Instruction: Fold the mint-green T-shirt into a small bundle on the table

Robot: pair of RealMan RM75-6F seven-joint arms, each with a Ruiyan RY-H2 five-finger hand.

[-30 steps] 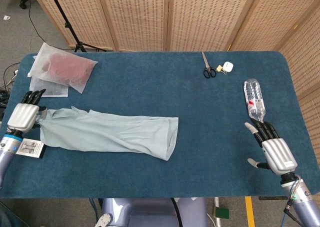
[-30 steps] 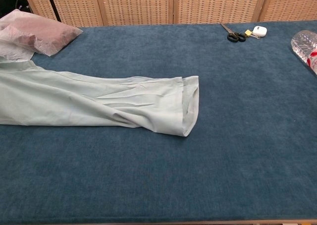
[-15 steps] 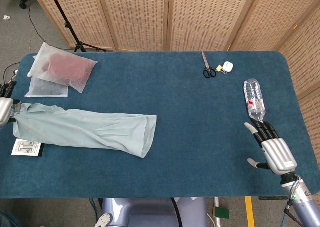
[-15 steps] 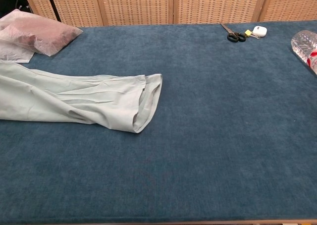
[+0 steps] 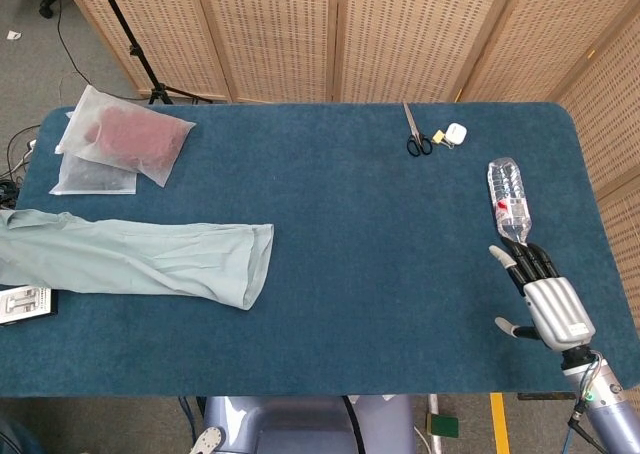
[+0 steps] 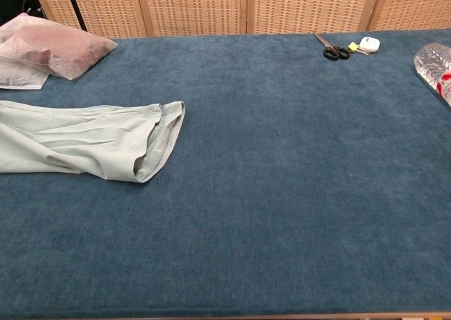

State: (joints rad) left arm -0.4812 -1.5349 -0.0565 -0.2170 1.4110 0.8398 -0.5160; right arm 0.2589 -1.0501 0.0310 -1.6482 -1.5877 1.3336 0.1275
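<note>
The mint-green T-shirt (image 5: 140, 259) lies as a long narrow strip at the table's left side, running off the left edge of the head view. In the chest view the T-shirt (image 6: 84, 140) shows its open hem end facing right. My right hand (image 5: 545, 299) hovers near the table's front right corner, fingers apart and holding nothing. My left hand is outside both views.
Two clear bags (image 5: 125, 144), one with reddish contents, lie at the back left. Scissors (image 5: 415, 134) and a small white object (image 5: 456, 132) sit at the back middle. A plastic bottle (image 5: 508, 199) lies just beyond my right hand. A small card (image 5: 20, 304) sits at the front left.
The T-shirt has slid steadily to the left across the table, dragged by my left hand, which has passed out of view. The right hand has not moved.
</note>
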